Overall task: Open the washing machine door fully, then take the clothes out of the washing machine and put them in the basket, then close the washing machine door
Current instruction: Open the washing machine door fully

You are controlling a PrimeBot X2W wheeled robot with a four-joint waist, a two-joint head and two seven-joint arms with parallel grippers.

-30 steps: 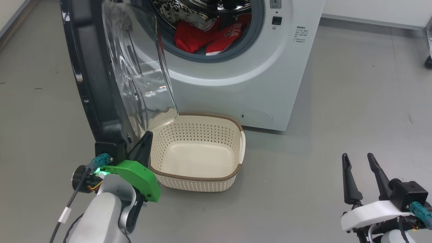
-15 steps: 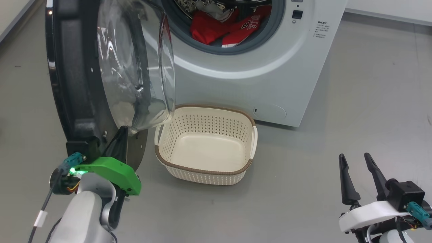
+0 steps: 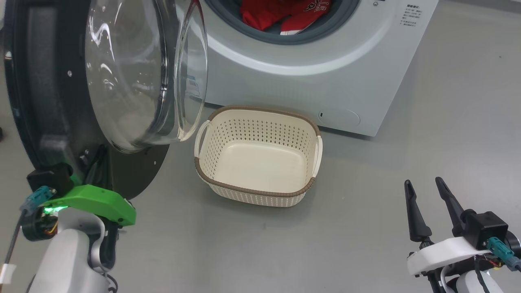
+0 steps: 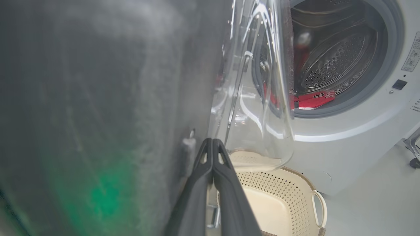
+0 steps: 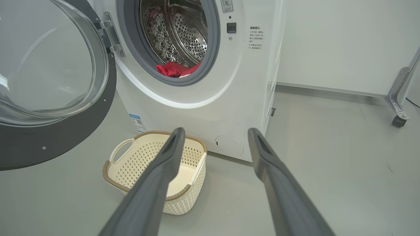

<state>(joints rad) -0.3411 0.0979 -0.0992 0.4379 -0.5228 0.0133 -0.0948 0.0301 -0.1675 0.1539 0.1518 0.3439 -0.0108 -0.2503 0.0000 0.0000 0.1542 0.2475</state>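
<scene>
Bulging rightward, the washing machine door (image 3: 106, 81) stands open.

Grey smooth floor (image 5: 328, 170) beneath and ahead of right jaws, few dark scuffs. Plain pale wall (image 5: 344, 42) far ahead of jaws, grey skirting (image 5: 328, 89) along its foot. Far right of jaws: metal frame leg (image 5: 401, 82) on black caster (image 5: 397, 122). Light soft, even.

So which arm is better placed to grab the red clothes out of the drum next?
Probably right: the right fingers stand open and free, facing the clothes in the washing machine. The left fingers are shut beside the door.
</scene>
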